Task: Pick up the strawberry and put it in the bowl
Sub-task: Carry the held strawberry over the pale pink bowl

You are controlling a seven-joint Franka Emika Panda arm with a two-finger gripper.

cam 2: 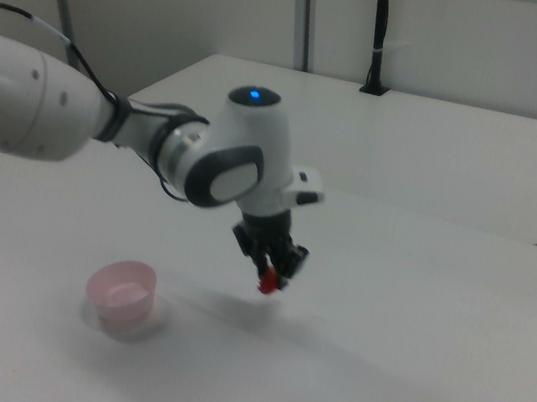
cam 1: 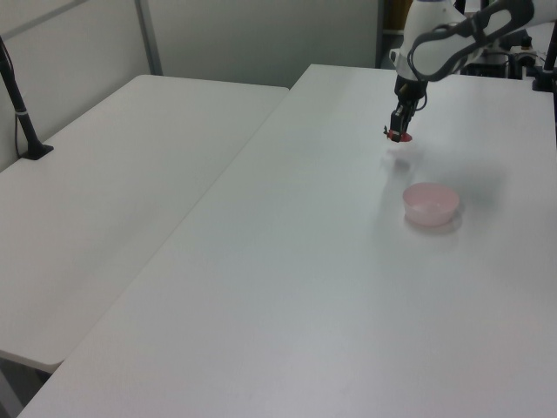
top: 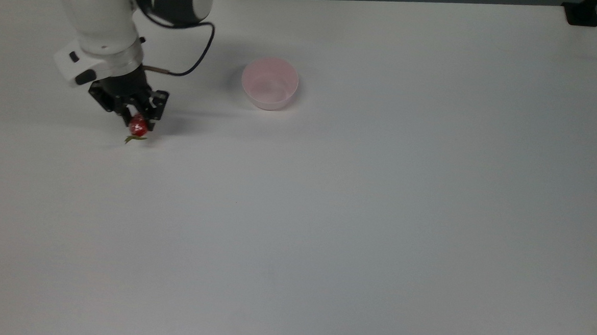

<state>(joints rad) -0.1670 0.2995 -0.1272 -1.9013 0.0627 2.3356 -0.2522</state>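
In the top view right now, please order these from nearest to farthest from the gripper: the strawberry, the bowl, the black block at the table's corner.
1. The strawberry: between the fingers of the gripper, near the top view's left.
2. The bowl: on the table, to the top view's right of the gripper.
3. The black block: far corner, at the top view's upper right.
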